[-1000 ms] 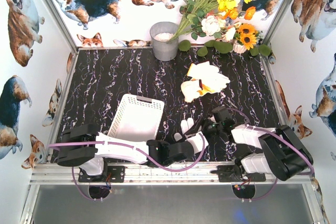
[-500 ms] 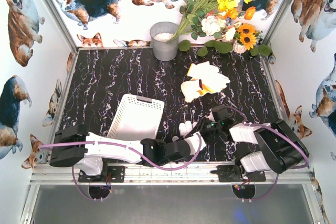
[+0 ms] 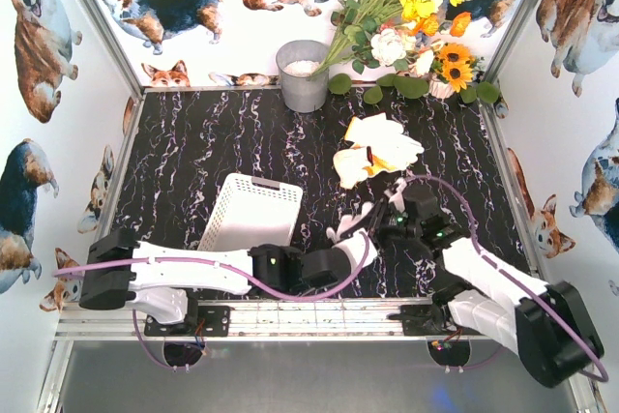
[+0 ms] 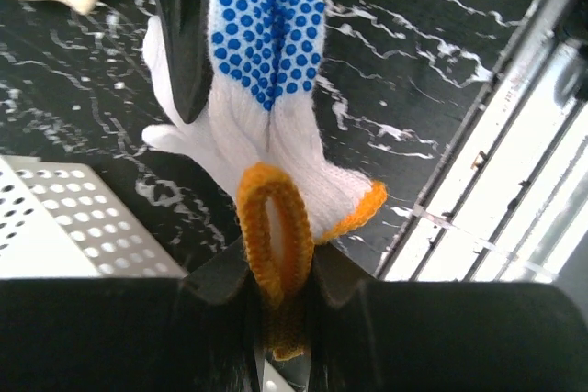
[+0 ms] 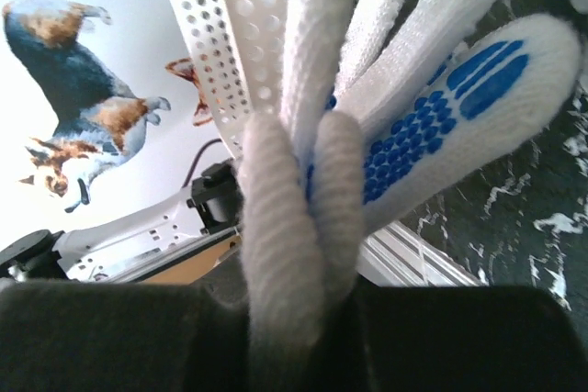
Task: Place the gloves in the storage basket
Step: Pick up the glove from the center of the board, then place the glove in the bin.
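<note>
Held glove [image 3: 350, 226]: white knit, blue grip dots, orange-trimmed cuff. It appears lifted off the table [image 3: 193, 152], strung between your two grippers, a little right of the basket's near corner.

Left gripper [image 4: 276, 293]: jaws pressed in on the folded cuff, pinching the orange loop.

Right gripper [image 5: 292, 286]: jaws closed on the finger end, with two knit fingers squeezed between them and the others fanning out past.

Likely reason for the two-ended hold: a limp glove sags and drags. Gripped at both ends, it rides stretched and can be laid down flat.

Storage basket [image 3: 253, 215]: near the glove, on its left, set at an angle. You can see nothing inside it from above. Your carry looks like a short move left, over its near rim.

Glove pile [image 3: 377, 152]: the rest of the gloves are heaped beyond the right gripper, apart from the basket. The task reads as early, with one glove in hand and the pile waiting.

Far edge: grey bucket [image 3: 303, 74] and flowers [image 3: 406, 7], well apart from the work.
</note>
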You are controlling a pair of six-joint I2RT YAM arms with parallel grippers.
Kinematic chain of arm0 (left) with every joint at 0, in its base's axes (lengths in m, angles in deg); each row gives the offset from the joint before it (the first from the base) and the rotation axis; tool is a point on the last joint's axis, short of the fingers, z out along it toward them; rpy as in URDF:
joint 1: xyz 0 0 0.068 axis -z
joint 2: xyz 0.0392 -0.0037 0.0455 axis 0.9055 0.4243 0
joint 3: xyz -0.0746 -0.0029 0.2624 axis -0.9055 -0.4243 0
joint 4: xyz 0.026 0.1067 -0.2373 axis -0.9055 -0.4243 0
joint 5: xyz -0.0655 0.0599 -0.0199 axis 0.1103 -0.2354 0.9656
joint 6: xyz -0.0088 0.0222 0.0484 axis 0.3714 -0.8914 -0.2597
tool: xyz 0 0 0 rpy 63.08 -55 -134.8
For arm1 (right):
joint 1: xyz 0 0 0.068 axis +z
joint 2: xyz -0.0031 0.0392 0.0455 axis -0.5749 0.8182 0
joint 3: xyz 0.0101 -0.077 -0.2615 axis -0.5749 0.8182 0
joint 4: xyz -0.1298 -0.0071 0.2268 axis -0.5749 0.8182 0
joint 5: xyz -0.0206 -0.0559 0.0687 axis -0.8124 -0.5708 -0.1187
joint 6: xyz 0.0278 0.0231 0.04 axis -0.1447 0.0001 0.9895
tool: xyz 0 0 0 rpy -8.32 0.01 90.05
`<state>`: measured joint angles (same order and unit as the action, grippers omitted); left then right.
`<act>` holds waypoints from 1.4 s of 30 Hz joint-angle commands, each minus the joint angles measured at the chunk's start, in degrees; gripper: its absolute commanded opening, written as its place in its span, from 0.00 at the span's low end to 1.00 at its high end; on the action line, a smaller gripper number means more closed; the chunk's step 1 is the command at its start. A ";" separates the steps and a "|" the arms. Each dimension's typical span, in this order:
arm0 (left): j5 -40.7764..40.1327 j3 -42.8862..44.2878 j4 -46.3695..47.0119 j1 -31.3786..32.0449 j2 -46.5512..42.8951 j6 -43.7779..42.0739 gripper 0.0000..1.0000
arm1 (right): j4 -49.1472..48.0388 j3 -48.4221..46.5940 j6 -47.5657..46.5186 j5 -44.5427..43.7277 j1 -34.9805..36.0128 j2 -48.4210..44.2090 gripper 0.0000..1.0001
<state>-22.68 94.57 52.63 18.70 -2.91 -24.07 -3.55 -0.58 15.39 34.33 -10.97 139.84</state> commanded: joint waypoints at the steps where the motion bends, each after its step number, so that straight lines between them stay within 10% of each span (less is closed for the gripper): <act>1: -4.40 4.24 -12.25 -2.53 -2.38 -1.24 0.00 | 0.21 -6.91 -0.36 -5.75 0.15 -2.61 0.00; 27: -33.35 3.58 -48.18 -17.82 -19.90 -21.19 0.00 | -12.32 -36.02 -18.14 -27.35 22.64 29.31 0.00; 42: -13.11 3.81 -42.21 -17.59 -13.76 -18.94 0.00 | 6.35 -40.21 -16.63 -33.46 25.19 39.23 0.00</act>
<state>-38.42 97.85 10.67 1.84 -17.12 -42.54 -8.73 -39.33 1.99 8.76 15.47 178.59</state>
